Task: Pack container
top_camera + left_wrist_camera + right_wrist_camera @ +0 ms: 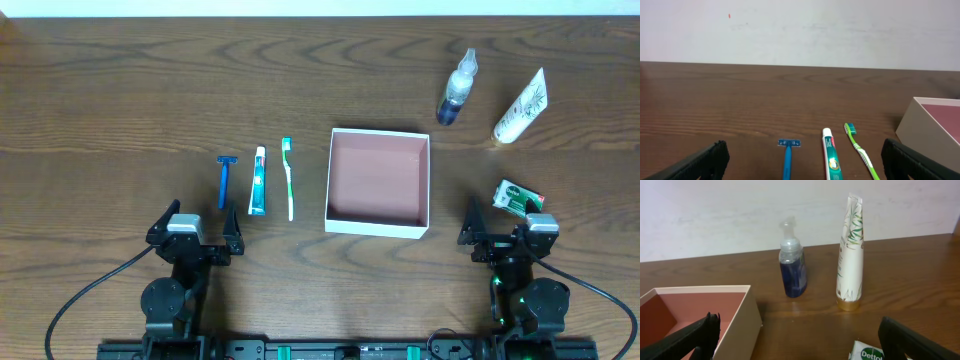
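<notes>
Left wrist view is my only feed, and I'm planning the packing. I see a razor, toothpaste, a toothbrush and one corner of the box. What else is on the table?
Observer: Past the box, on its far right, a bottle and a tube stand upright.
Operator: Anything closer to the right arm?
Observer: A green-and-white packet lies just ahead of the open right pincer.
Operator: Is anything in the box yet?
Observer: No, nothing lies in it; its whole pinkish floor shows.
</notes>
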